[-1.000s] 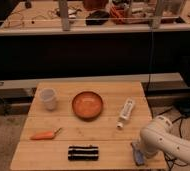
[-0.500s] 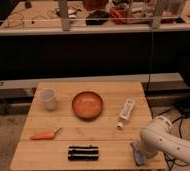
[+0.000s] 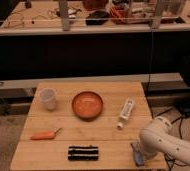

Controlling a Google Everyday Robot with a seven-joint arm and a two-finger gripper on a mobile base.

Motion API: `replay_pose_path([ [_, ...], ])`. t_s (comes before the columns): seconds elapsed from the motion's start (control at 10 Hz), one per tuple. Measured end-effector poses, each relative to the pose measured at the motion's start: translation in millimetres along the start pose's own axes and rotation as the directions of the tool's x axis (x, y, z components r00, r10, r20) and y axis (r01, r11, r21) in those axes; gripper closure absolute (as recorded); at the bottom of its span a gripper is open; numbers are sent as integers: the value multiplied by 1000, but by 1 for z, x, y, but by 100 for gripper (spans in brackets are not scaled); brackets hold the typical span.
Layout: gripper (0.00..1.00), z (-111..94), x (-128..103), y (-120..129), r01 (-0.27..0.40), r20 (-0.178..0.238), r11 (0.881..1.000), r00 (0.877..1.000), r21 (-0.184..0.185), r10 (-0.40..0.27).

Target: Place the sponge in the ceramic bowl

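Observation:
The orange-brown ceramic bowl (image 3: 87, 105) sits in the middle of the wooden table, toward the back. At the table's front right corner a small blue-grey sponge (image 3: 136, 154) shows. My gripper (image 3: 139, 150) is down on it, at the end of the white arm (image 3: 164, 142) that reaches in from the lower right. The arm covers part of the sponge, and whether the sponge rests on the table or is lifted cannot be told.
A translucent white cup (image 3: 48, 98) stands at the back left. A white tube (image 3: 126, 112) lies to the right of the bowl. An orange tool (image 3: 44, 134) lies front left, and a black ribbed block (image 3: 83, 153) lies near the front edge. A dark shelf unit stands behind the table (image 3: 108, 127).

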Motion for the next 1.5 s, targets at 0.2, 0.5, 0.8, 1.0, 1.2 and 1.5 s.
replay_pose_path([
  [0.2, 81, -1, 0, 1, -1, 1, 1000, 1000, -2, 1],
  [0.5, 62, 1, 0, 1, -5, -3, 1000, 1000, -2, 5],
  [0.8, 60, -1, -1, 2, -12, -3, 1000, 1000, -4, 12],
  [1.0, 71, 1, -1, 3, -15, -6, 1000, 1000, -5, 15],
  [1.2, 79, 2, -1, 3, -23, -8, 1000, 1000, -6, 23],
  [1.5, 68, 1, -1, 5, -27, -10, 1000, 1000, -10, 27],
])
